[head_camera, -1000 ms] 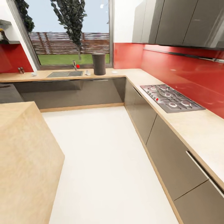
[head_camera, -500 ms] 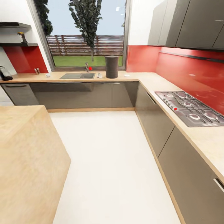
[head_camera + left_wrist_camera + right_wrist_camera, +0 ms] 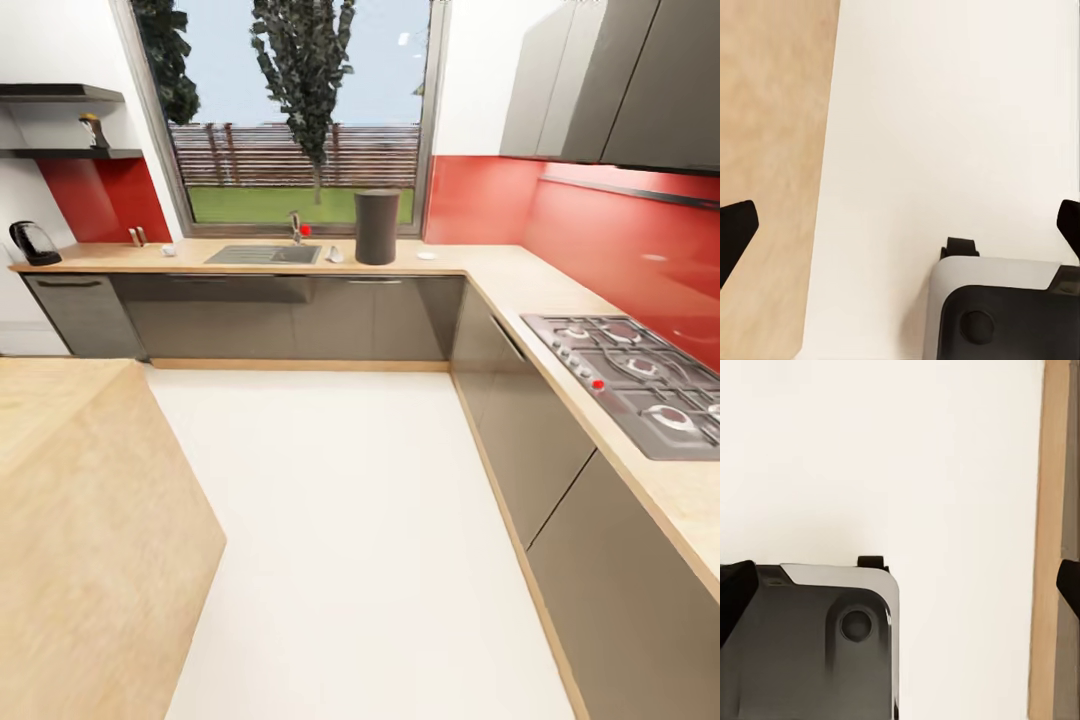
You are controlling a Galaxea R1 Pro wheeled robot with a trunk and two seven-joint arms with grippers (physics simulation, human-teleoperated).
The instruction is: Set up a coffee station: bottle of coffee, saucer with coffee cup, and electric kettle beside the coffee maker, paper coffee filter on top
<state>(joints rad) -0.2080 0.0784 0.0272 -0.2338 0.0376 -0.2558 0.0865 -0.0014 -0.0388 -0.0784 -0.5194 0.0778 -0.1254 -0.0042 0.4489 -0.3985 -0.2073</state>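
I'm facing the far counter (image 3: 250,262); the kettle (image 3: 35,243) and the shelf (image 3: 70,153) lie at eleven o'clock, nearer my left arm; both jaws hang apart, empty

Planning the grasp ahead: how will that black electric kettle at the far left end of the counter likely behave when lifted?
The electric kettle looks rigid, so it should not flex. Its squat, wide-based shape suggests that it resists tipping when nudged. Its glossy body is probably slippery. Whether it holds water cannot be told.
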